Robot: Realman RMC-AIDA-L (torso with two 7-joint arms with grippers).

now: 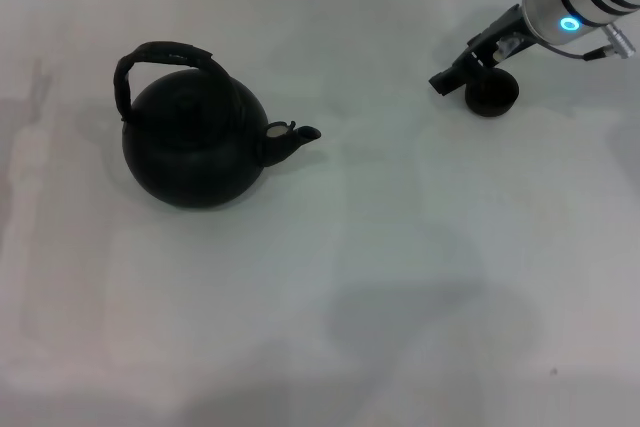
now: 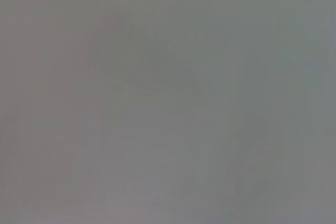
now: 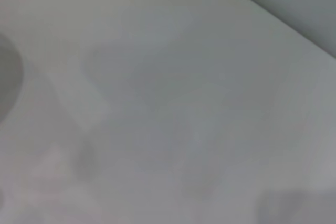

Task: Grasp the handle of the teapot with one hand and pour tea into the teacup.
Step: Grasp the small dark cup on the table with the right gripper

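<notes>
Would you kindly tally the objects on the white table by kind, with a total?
Teapots: 1, the large round matte black teapot with an arched wrapped handle, on the robot's left.
Cups: 1, the small round dark handleless teacup, far right, at the right claw.
Total: 2 objects on the white table.

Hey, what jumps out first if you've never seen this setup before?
The big black teapot on the robot's left of the white table, its arched handle up and spout pointing right. Far right, the right gripper sits at the small dark teacup.
</notes>
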